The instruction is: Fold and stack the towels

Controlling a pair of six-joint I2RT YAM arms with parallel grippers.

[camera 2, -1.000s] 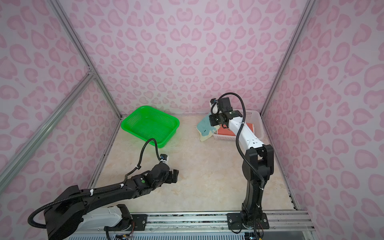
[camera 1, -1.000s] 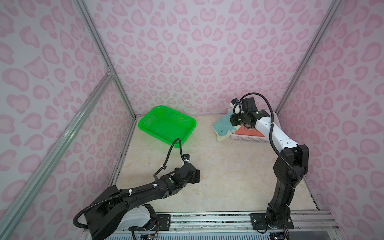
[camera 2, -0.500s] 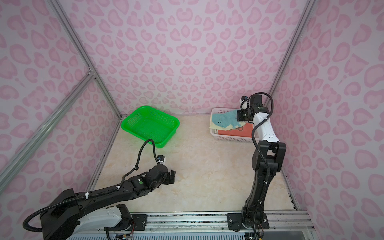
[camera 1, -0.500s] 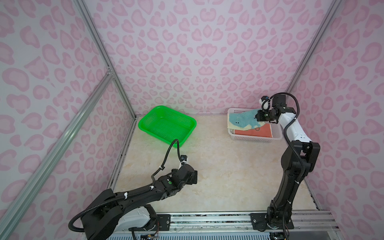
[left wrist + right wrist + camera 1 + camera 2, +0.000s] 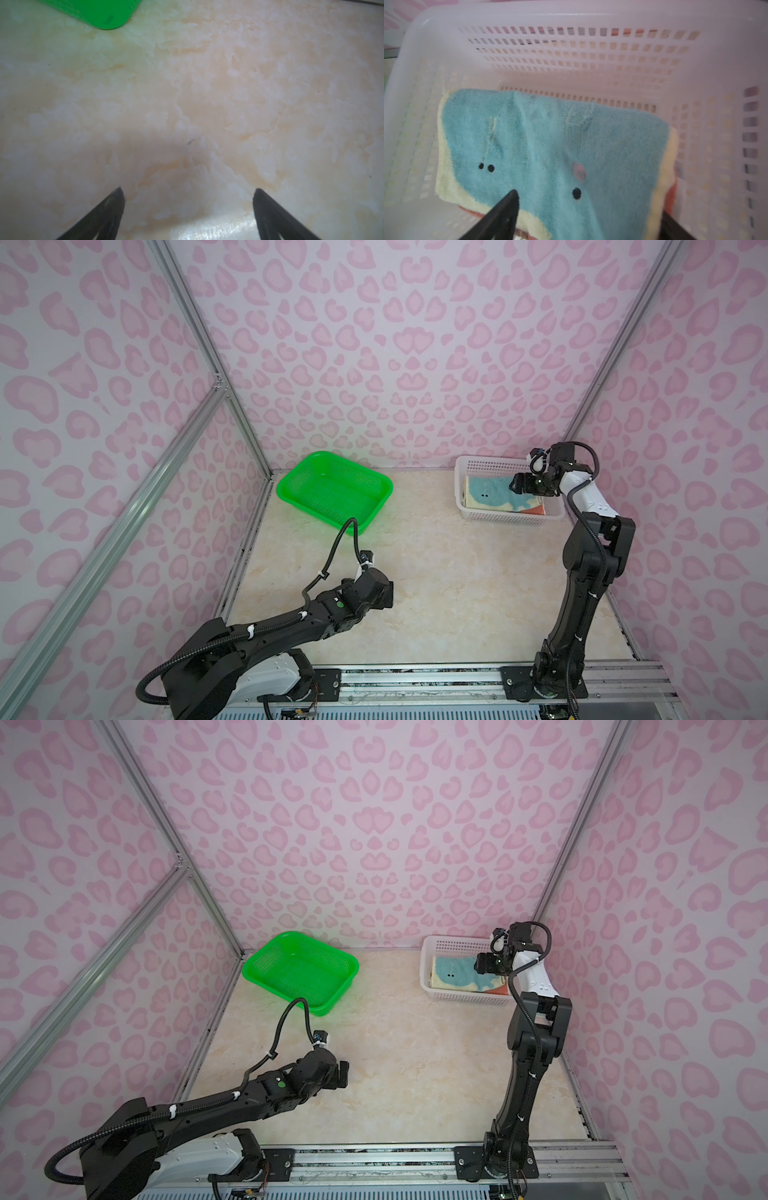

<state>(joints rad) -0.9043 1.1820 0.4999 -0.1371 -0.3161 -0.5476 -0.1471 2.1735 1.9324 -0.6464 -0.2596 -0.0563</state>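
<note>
A folded pale yellow towel with a teal figure lies on top inside the white basket. An orange towel shows under its edge. My right gripper hangs over the right end of that stack, open, its fingers wide apart on either side of the towel's near part; the towel's edge hides one fingertip. My left gripper is open and empty, low over the bare marble floor at front left.
A green perforated basket sits at the back left with nothing visible inside. Pink patterned walls close in the back and both sides. A metal rail runs along the front edge.
My right gripper carried the teal towel from beside the white basket's left end over it, laid it on the stack and opened. The left arm only shifted slightly.
</note>
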